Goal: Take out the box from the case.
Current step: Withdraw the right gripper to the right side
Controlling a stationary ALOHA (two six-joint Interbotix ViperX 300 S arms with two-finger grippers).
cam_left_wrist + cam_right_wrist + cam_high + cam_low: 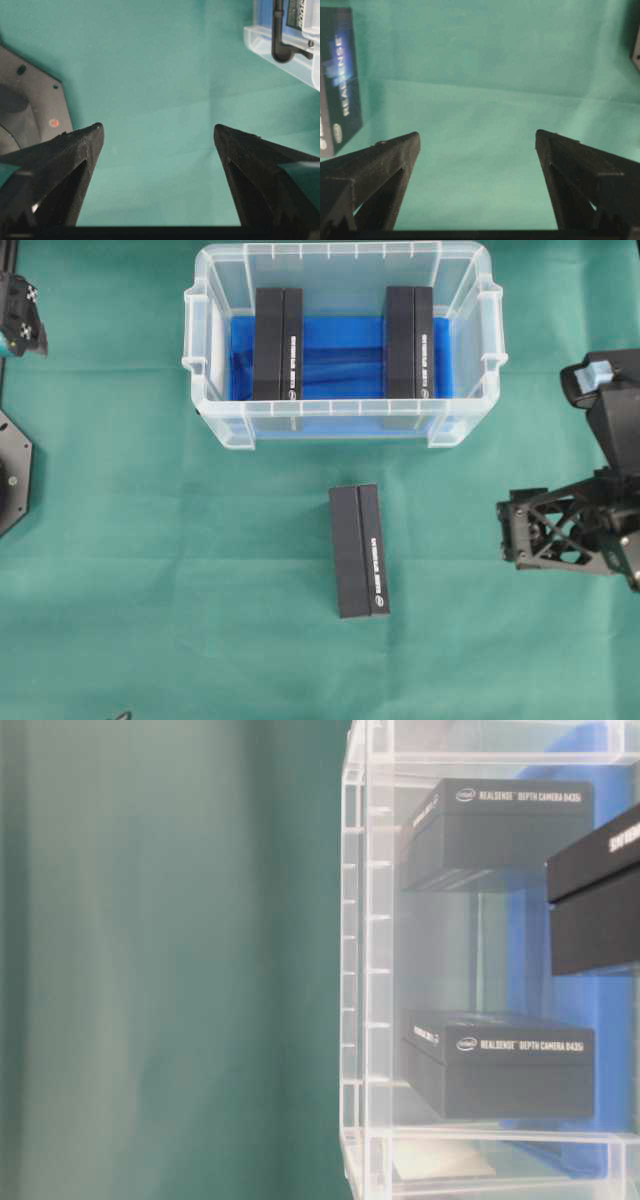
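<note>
One box (360, 550) out on cloth; two boxes in case (215, 420). Both grippers (477, 142) wide, empty. Next: draw right gripper back, leave box on cloth.

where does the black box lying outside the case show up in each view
overhead: black box on the green cloth, centre, below the case.
table-level: probably the dark box cut by the right edge, in front of the case.
left wrist: not in it; only a case corner.
right wrist: upper left edge.
shared landmark: the green cloth.

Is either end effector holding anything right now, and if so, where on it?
Nothing is held. The left end effector and right end effector are both open over bare cloth.
</note>
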